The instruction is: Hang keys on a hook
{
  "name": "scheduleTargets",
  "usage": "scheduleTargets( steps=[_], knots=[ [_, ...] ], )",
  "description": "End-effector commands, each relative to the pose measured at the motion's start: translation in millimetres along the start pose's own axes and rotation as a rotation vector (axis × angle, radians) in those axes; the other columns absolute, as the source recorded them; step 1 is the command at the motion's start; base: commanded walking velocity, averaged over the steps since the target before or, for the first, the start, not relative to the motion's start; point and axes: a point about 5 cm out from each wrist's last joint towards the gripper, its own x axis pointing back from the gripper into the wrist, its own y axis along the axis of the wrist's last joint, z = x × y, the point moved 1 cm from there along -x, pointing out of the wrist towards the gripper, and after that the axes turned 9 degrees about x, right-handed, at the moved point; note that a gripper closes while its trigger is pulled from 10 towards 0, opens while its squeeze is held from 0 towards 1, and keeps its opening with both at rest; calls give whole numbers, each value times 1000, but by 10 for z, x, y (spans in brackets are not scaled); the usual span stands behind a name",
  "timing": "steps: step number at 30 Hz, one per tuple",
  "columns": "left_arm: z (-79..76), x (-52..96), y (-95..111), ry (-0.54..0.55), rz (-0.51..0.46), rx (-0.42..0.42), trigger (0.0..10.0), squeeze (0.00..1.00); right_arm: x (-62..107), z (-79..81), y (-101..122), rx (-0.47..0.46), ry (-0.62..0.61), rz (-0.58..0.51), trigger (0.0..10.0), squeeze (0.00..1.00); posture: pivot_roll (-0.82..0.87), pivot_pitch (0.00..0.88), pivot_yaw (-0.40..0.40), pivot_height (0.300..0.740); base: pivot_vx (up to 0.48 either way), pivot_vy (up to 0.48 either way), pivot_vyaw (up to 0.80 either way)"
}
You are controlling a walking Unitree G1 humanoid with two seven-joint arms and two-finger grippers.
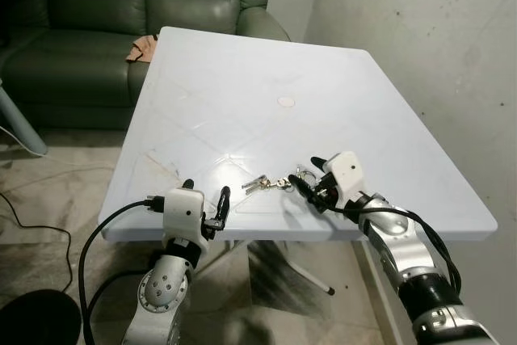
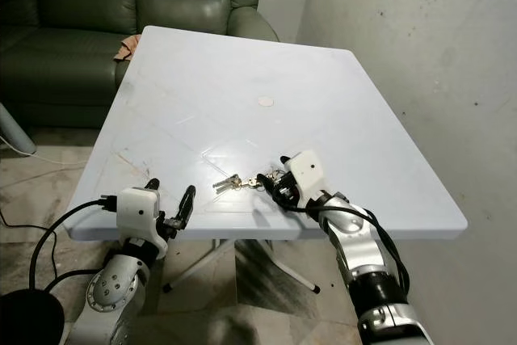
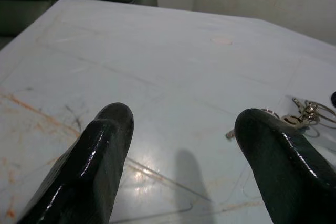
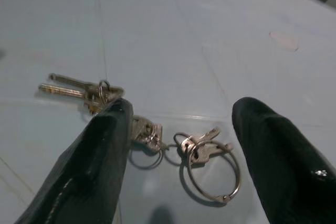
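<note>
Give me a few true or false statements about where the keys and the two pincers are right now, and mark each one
1. The bunch of silver metal keys on rings lies flat on the white plastic table. True.
2. The right pincer is shut on the keys. False: its black fingers are spread open on either side of the rings, not gripping them.
3. The left pincer is open at the table's near edge, apart from the keys. True.
4. The keys already hang on a hook. False: they lie on the table.
5. A dark green leather sofa stands behind the table. True.
</note>
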Motion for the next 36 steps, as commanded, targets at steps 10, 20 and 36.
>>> scheduleTargets(
  steps=[10,20,36],
  knots=[
    [-67,48,16,17,8,9,10000,0,-134,88,-23,24,34,50,10000,0,18,113,-171,740,0,0,0],
    [-49,81,26,42,14,13,10000,0,-179,125,-8,33,34,22,392,0,33,125,-179,740,0,0,0],
    [-45,82,35,55,14,22,10000,0,-191,84,23,45,12,-8,2000,0,35,126,-182,740,0,0,0]
  ],
)
